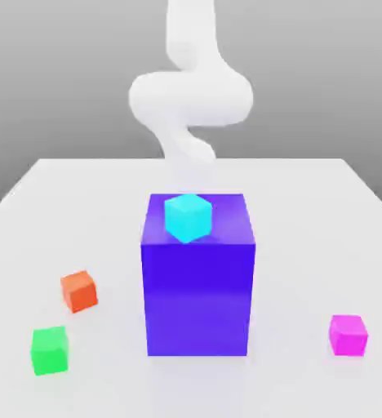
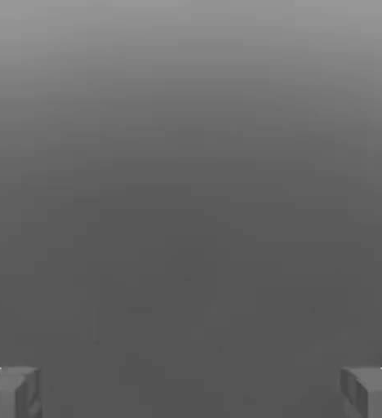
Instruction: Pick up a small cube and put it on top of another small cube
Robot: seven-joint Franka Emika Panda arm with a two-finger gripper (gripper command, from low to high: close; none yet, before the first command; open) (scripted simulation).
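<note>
Open wide, jaws with nothing between; probably at the stage before any grasp. On top of the blue box (image 1: 197, 299), toward its near edge: the cyan cube (image 1: 188, 217). On the table (image 1: 308, 245), to the exterior view's left of the box: the orange cube (image 1: 79, 291) and, nearer the camera, the green cube (image 1: 50, 350). To the exterior view's right of the box: the magenta cube (image 1: 348, 335). Cannot say which of the 4 to lift, or onto which.

Likely light, stiff and hard to damage, any of the 4; perhaps a bit slippery on flat faces. Best taken squarely by 2 opposite sides, at mid-height, never across corners. Turned at an angle on the box, the cyan cube; may call for a matching wrist turn.

Cut off above the box: the upper arm (image 1: 191, 98). Washed out against the pale table: the arm's lower end. Hidden: the far sides of box and cubes.
</note>
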